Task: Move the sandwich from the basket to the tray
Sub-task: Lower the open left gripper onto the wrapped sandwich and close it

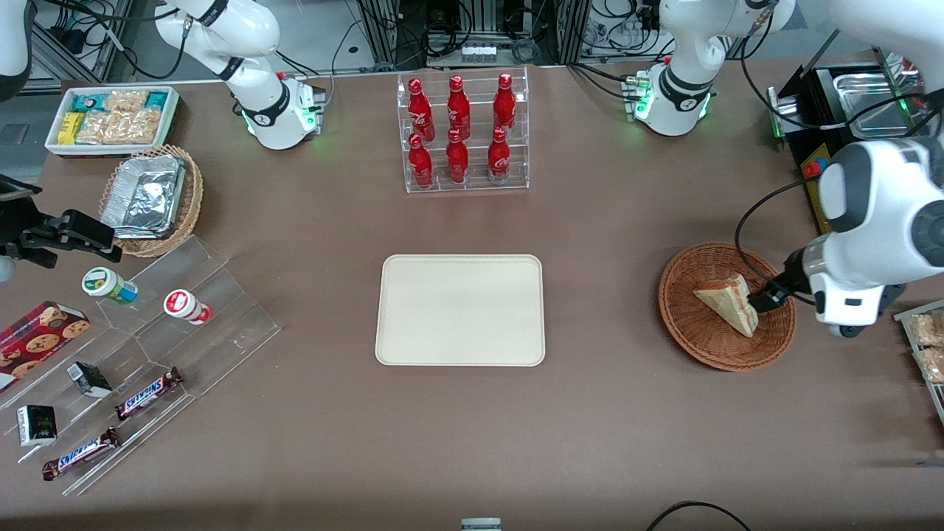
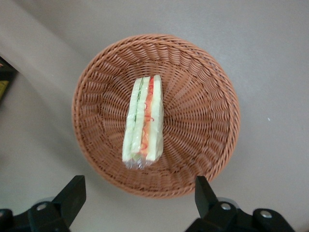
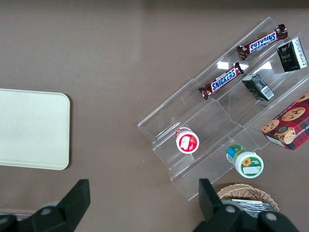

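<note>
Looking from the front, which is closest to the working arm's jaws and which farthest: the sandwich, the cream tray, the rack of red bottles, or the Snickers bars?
The gripper hovers over the basket, jaws open.
1. Sandwich: in the basket, right beneath it.
2. Tray: mid-table.
3. Rack of red bottles: farther from the camera than the tray.
4. Snickers bars: toward the parked arm's end.

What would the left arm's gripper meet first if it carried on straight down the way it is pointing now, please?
Probably the sandwich lying in the basket: the open gripper points down at it. It may come down near the sandwich's end, since depth is unclear.
</note>
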